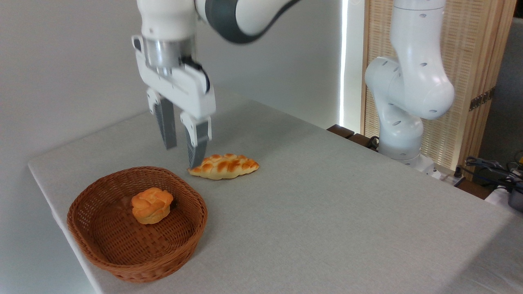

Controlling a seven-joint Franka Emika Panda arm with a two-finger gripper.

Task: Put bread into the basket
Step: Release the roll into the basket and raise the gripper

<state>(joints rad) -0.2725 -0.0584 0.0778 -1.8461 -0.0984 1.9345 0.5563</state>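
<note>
Nearest, the basket (pixel 137 226) sits at the table's (pixel 327 212) front left corner, with the bread (pixel 151 205) lying inside it on the woven floor. No writing or label can be read anywhere. Just behind the basket's rim lies a braided loaf (pixel 224 166), its left tip partly covered by one finger. Above hangs the gripper (pixel 182 154), pointing down, fingers spread and empty. The arm's upper links run out of the top edge; its base stands far right.
</note>
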